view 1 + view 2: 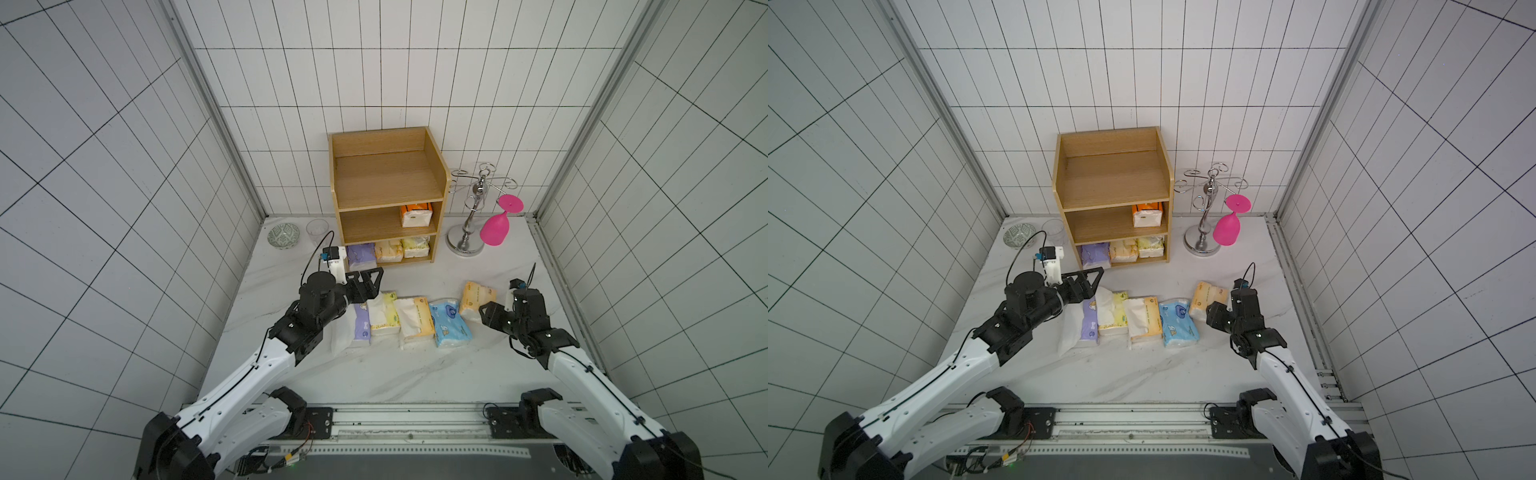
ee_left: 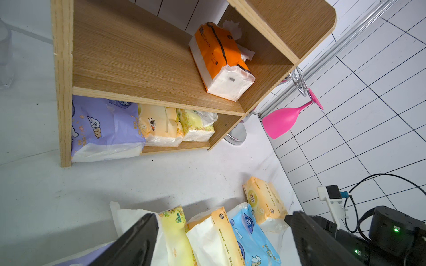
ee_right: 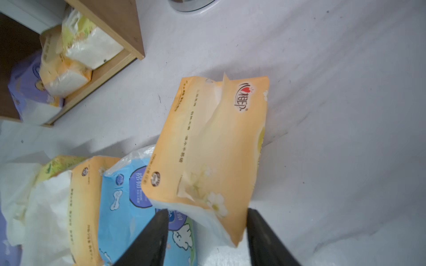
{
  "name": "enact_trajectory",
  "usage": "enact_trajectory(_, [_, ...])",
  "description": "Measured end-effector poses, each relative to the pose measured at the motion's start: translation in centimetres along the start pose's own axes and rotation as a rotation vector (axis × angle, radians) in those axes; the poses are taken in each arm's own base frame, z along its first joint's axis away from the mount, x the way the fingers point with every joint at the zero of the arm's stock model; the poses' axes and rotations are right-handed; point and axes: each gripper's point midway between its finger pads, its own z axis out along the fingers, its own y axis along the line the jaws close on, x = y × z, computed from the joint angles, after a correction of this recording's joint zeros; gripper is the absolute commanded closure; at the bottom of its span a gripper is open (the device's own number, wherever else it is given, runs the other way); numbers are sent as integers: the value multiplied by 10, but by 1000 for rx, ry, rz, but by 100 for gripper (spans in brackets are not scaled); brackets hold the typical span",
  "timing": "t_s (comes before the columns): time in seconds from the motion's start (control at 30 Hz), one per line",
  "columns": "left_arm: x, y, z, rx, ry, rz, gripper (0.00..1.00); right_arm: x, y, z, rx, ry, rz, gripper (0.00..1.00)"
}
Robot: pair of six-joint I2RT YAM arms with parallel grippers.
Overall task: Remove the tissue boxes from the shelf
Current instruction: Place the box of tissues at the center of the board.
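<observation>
Bright, even light; fisheye-bent edges

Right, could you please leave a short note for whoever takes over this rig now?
Left gripper: open, empty, above the purple end of the table row.
Right gripper: open, jaws either side of the end pale orange pack, lying on the table.
Done: five packs out, with purple pack, yellow pack, middle pale orange pack, blue pack.
Left: four in the shelf: bright orange pack on the middle tier, three bottom-tier packs.
</observation>
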Motion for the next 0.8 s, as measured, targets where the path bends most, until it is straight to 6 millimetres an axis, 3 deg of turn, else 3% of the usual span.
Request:
enact_trajectory(0.17, [-7,-2,-5,-2,-31,20,5,-8,-14,-14,76,-54,23,27])
enact_trajectory(0.27, [-12,-3,-9,-1,-52,30,5,-17,-11,-15,91,-47,14,28])
enact_trajectory(0.37, [-14,-3,-10,-1,-60,31,5,-36,1,-3,97,-9,-12,34])
enact_trajectory(0.47, [-15,0,-9,-8,-61,28,5,-46,10,21,94,44,-29,38])
enact_trajectory(0.53, [-16,3,-8,-16,-60,25,5,-41,13,38,90,89,-40,39])
enact_trajectory(0.67, [-20,12,-7,-35,-68,14,5,-12,11,64,115,200,-87,47])
enact_trajectory(0.8, [-28,22,-9,-59,-87,5,5,4,19,70,119,237,-141,56])
